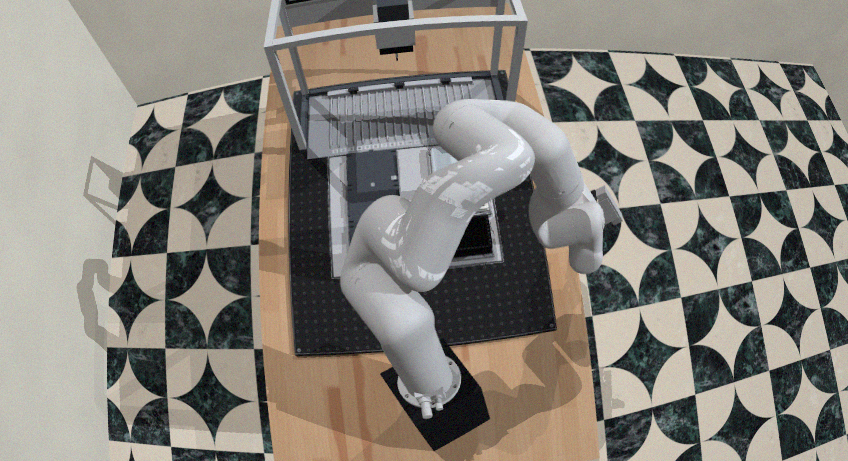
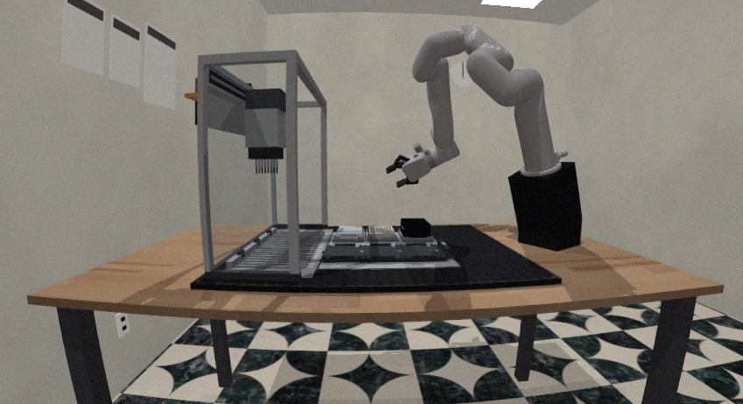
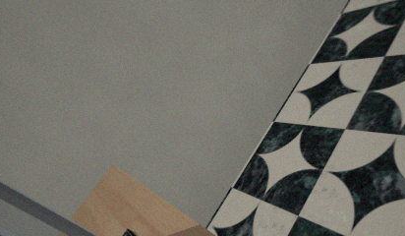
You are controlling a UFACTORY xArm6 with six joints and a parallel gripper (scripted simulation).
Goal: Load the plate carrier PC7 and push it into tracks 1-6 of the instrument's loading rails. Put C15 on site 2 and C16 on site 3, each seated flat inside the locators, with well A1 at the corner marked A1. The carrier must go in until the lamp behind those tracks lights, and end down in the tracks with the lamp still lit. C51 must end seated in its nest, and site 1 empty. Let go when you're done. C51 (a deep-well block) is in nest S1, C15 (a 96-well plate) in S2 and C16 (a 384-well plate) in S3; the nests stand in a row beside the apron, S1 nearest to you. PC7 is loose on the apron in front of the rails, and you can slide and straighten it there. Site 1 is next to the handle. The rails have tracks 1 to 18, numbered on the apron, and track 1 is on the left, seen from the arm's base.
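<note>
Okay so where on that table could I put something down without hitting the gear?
Bare wood shows on the table's front strip and between the black mat and the arm's pedestal. It is crowded around the plates and the frame.

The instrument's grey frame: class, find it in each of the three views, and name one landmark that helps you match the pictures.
Top: the frame stands at the upper centre, over the rails at the table's far end.
Exterior: it rises left of centre; the open gripper hangs to its right.
Wrist: only a grey bar at the lower left, probably part of it.
Shared landmark: the wooden table.
</note>
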